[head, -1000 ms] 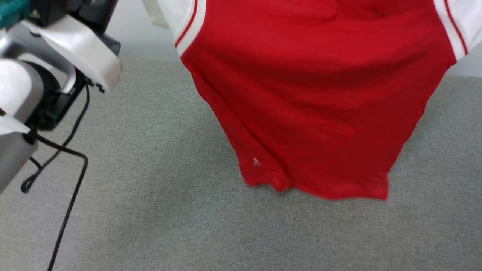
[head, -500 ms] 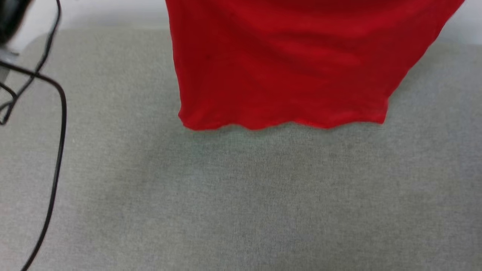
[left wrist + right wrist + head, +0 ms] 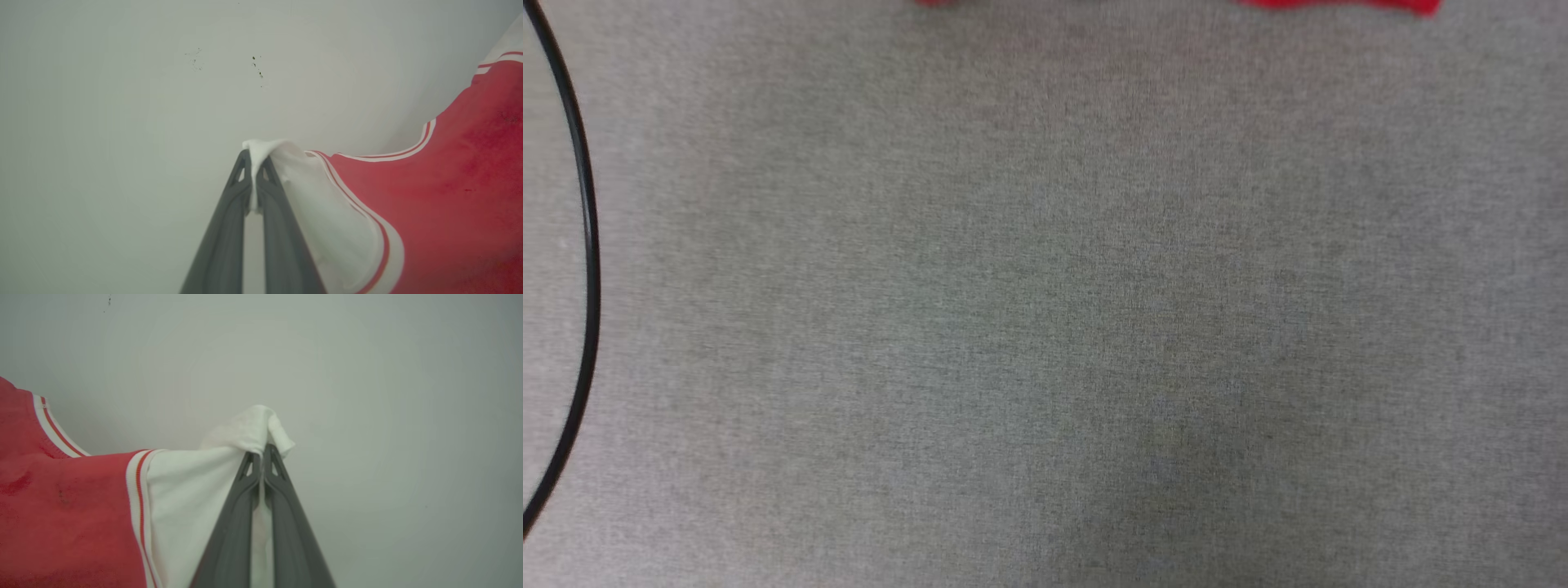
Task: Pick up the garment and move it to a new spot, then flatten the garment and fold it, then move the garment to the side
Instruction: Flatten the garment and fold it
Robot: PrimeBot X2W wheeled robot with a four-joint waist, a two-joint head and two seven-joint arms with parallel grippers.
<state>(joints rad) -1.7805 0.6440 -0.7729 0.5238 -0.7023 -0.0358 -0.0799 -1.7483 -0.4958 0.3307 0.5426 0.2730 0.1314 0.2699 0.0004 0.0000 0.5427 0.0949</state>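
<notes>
Left gripper (image 3: 254, 157) pinches the garment (image 3: 449, 196) by a white sleeve, frame center; right gripper (image 3: 261, 451) clamps the other sleeve; red hem (image 3: 1339, 4) at top edge over grey surface (image 3: 1045, 327).

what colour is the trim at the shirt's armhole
The garment's armhole trim is white with a thin red stripe; clearest in the right wrist view.

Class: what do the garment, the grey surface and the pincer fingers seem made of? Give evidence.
Garment: soft knit cloth, matte; it bunches and drapes. Grey surface: woven fabric, likely; fine heathered weave. Left pincer's fingers: probably matte dark plastic; smooth, with moulded cutouts.
</notes>
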